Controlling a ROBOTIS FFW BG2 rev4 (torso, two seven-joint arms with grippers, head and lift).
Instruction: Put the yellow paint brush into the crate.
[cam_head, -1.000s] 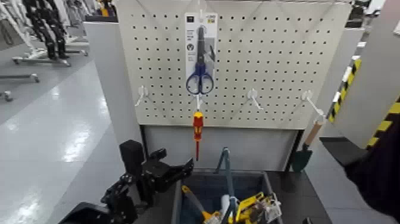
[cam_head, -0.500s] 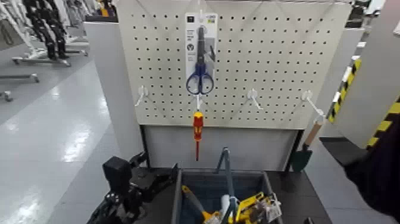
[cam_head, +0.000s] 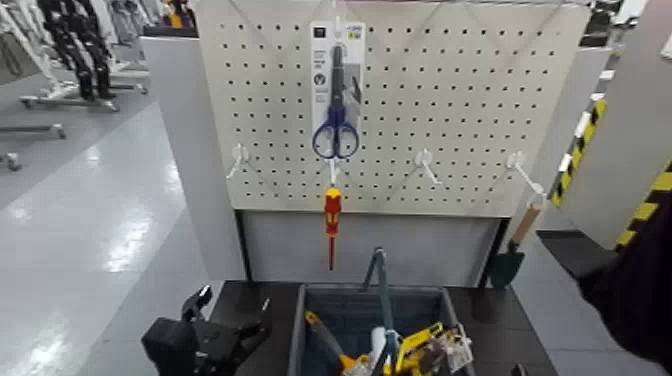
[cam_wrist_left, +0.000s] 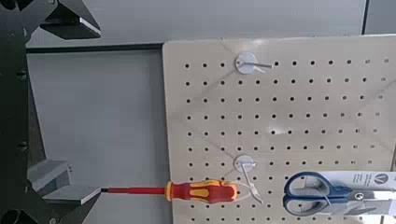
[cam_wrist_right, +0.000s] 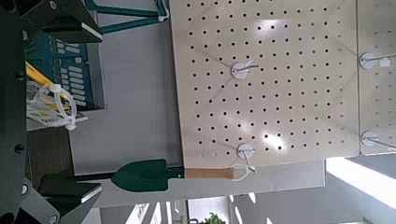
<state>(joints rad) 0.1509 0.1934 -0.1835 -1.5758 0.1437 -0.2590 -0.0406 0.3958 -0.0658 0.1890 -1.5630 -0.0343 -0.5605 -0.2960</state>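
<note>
The crate (cam_head: 297, 330) stands at the bottom centre of the head view, dark blue-grey, with several tools in it. A slim yellow-orange handle (cam_head: 326, 338) lies slanted in its left part; it looks like the yellow paint brush, but its bristles are hidden. My left gripper (cam_head: 225, 313) hangs low to the left of the crate, open and empty. In the left wrist view the left gripper (cam_wrist_left: 75, 103) has its jaws wide apart with nothing between them. My right gripper (cam_wrist_right: 79, 107) is open and empty, facing the pegboard, with the crate (cam_wrist_right: 70, 56) off to one side.
A white pegboard (cam_head: 450, 110) stands behind the crate. A packaged pair of blue scissors (cam_head: 336, 90), a red-and-yellow screwdriver (cam_head: 332, 215) and a wooden-handled green trowel (cam_head: 510, 262) hang on it. A black tabletop (cam_head: 240, 300) surrounds the crate. A dark shape (cam_head: 630, 290) fills the right edge.
My left gripper has drawn back to the left, away from the crate's rim. It stays open and empty. Nothing else has moved.
</note>
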